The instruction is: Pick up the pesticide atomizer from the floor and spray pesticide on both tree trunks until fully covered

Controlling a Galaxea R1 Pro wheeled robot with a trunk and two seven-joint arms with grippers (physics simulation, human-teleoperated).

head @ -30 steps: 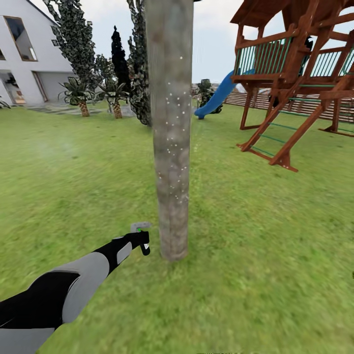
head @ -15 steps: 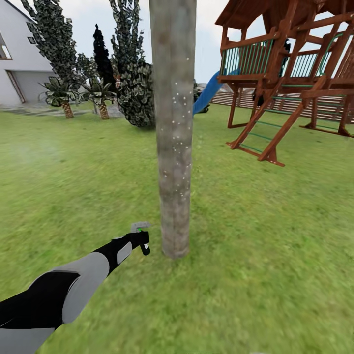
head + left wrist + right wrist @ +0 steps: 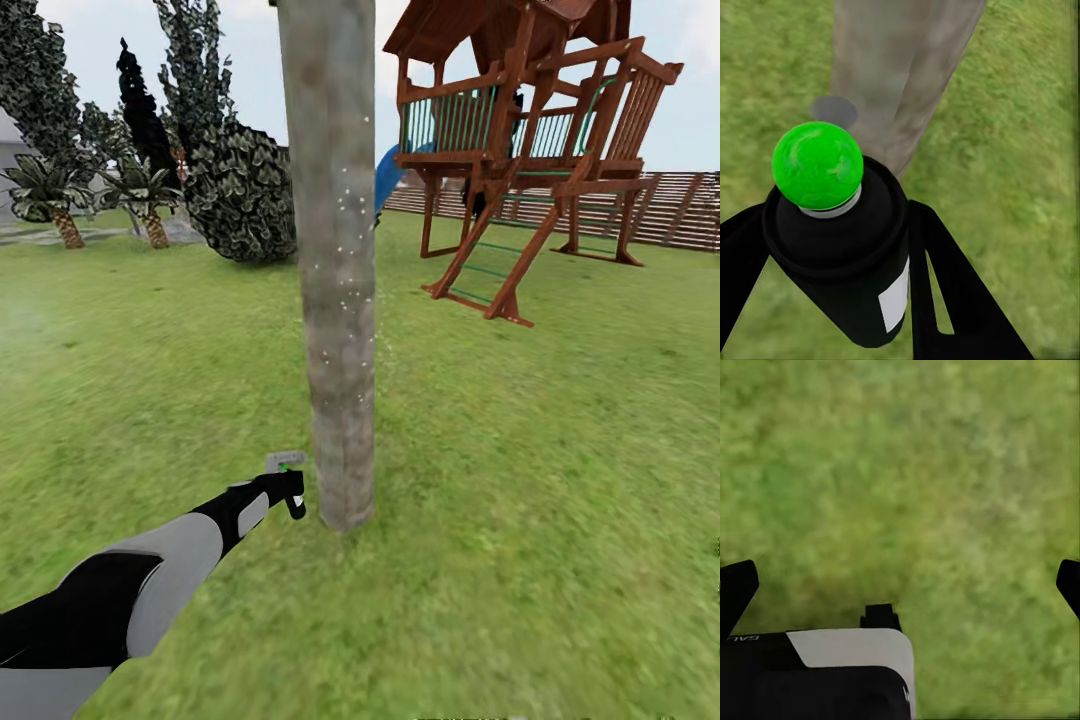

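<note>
Camera has swung right; the arm's pose in view is unchanged.
Left gripper (image 3: 832, 247) fingers clamp the small dark pesticide atomizer (image 3: 844, 247) (green dot on top) just beside the pale mottled tree trunk (image 3: 335, 260); right gripper (image 3: 900, 585) spread open over lawn (image 3: 560, 480).

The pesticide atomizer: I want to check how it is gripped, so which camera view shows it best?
The left wrist view: the small dark pesticide atomizer bottle with green top ball and white label sits close-up between the left claw fingers. In the head view it is tiny, beside the pale mottled tree trunk. The right wrist view shows lawn.
</note>
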